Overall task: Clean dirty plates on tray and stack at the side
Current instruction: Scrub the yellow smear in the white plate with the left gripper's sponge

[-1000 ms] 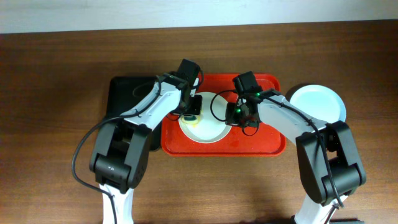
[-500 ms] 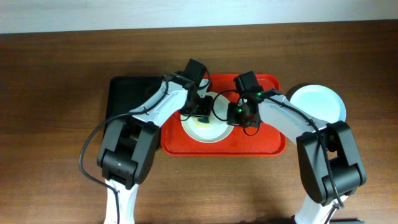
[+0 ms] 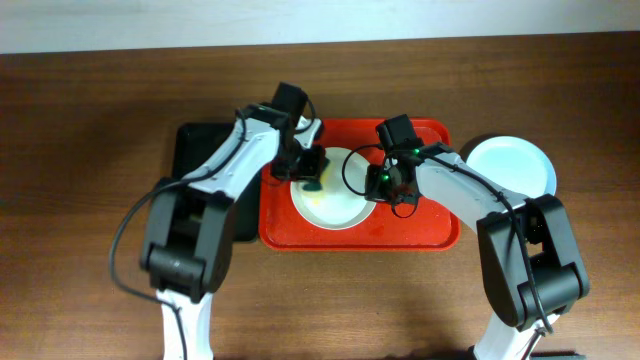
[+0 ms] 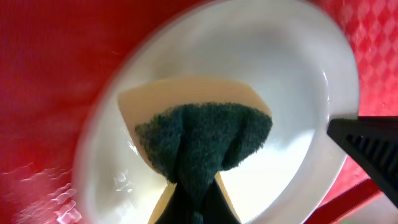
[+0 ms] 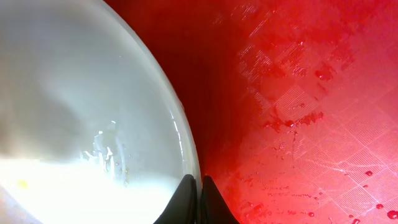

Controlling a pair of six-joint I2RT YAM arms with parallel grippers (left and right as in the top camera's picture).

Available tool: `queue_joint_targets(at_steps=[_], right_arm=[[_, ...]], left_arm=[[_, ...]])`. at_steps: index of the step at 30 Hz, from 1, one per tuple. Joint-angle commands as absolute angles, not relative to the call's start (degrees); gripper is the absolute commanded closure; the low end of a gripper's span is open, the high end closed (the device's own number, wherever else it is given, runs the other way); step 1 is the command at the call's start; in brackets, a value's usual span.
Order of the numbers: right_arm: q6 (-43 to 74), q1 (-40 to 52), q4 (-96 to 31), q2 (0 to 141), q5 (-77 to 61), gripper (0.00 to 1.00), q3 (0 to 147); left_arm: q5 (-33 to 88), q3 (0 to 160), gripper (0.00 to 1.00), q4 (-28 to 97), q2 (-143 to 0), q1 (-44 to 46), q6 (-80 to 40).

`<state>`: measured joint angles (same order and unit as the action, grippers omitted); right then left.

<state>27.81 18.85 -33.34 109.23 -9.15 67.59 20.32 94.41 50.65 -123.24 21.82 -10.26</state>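
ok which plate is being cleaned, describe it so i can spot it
Start at the red tray in the middle of the wooden table. The plate lies inside it, the only one there. Unlike the plate off to the right on bare wood, it has a green-topped sponge over it.

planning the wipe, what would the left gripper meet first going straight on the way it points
The sponge in the left gripper would meet the inside of the white plate first; depth is unclear, it may be touching.

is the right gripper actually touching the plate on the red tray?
Touching. The right wrist view shows the right gripper with its jaws closed on the rim of the plate, one finger on each side, above the tray.
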Motion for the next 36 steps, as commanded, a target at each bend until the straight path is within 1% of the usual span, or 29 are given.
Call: queue_joint_targets(at_steps=[1,5,13,18,23,28,36], right_arm=[[26.79,19.22,-33.39,110.08,-9.47,0.96,66.74],[26.79,19.22,-33.39,110.08,-9.47,0.96,66.74],[26.79,19.22,-33.41,110.08,-9.47,0.96,66.74],[26.79,19.22,-33.41,110.08,-9.47,0.96,66.74],[26.79,19.22,-33.41,110.08,-9.47,0.96,66.74],[26.79,19.22,-33.41,110.08,-9.47,0.96,66.74],[26.79,19.22,-33.41,110.08,-9.47,0.96,66.74]], left_arm=[[9.74,96.16,1.00,52.40,-116.81,21.96,-9.37],[9.82,95.07,1.00,52.56,-117.23,22.33,-9.82],[9.23,89.82,1.00,47.16,-117.30,25.98,-13.13],[3.55,88.18,1.00,47.16,-117.30,27.00,-16.99],[3.77,87.15,1.00,46.83,-117.30,27.03,-17.37],[4.97,83.46,1.00,42.06,-117.30,27.00,-18.96],[8.16,76.99,1.00,37.95,-117.30,27.03,-21.43]])
